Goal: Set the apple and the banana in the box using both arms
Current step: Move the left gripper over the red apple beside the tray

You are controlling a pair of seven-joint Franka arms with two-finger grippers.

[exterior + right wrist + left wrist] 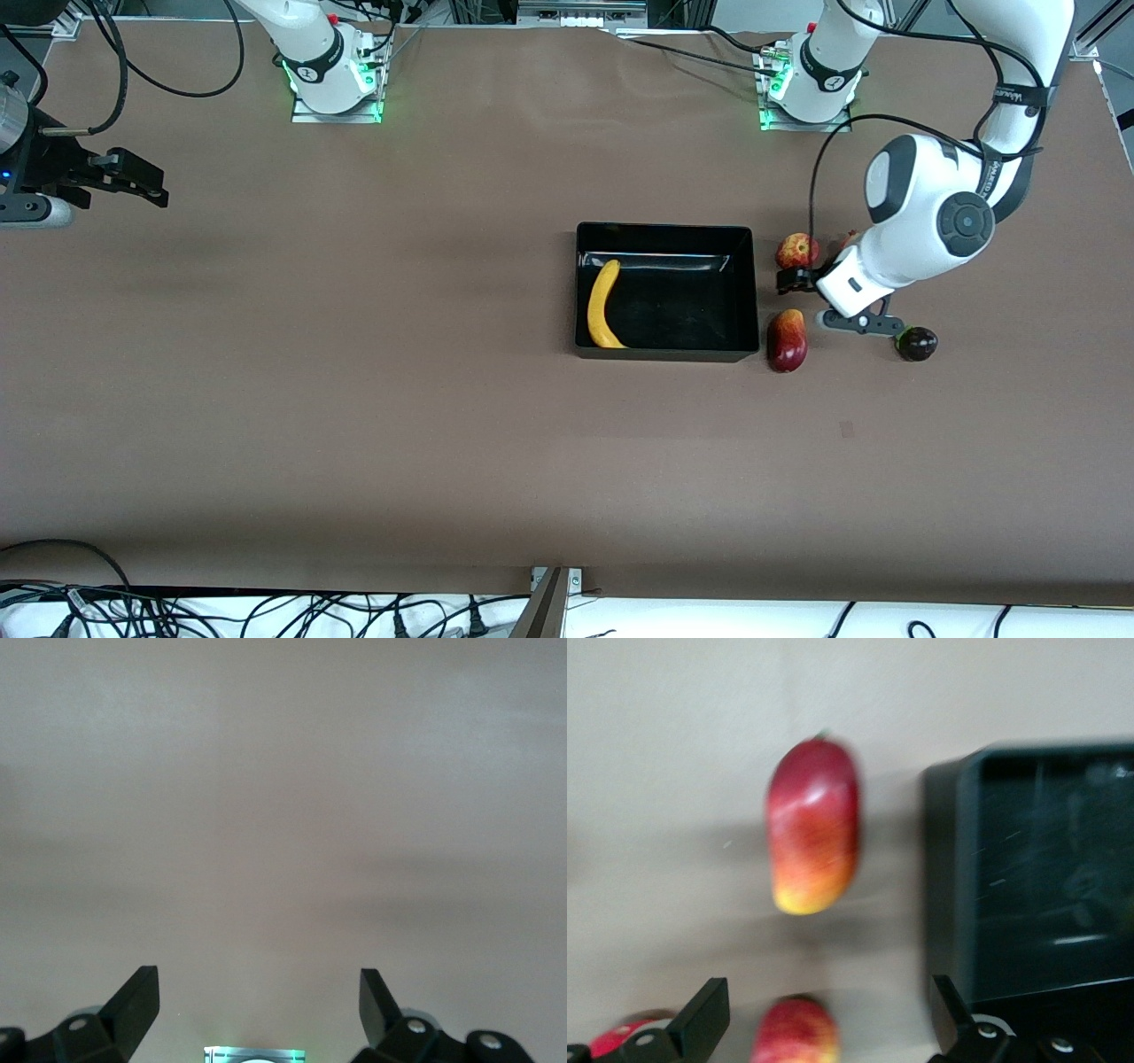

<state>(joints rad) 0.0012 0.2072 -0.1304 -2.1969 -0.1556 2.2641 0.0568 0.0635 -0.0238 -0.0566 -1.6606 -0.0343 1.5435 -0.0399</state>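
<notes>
The black box (664, 237) stands mid-table, and the yellow banana (602, 306) lies inside it along the wall toward the right arm's end. The apple (797, 251), red with yellow patches, sits on the table just outside the box at the left arm's end. My left gripper (811, 282) hovers low beside the apple. In the left wrist view the left gripper (826, 994) is open and empty, with the apple (796, 1033) between its fingers (704, 1014) and the box (1045, 877) beside it. My right gripper (133, 182) waits open over bare table at the right arm's end, and the right wrist view (257, 992) shows it empty.
An elongated dark-red-and-yellow fruit (787, 340) lies beside the box, nearer the front camera than the apple; it also shows in the left wrist view (813, 826). A dark round fruit (917, 343) sits by the left wrist. Another red fruit (849, 239) is mostly hidden by the arm.
</notes>
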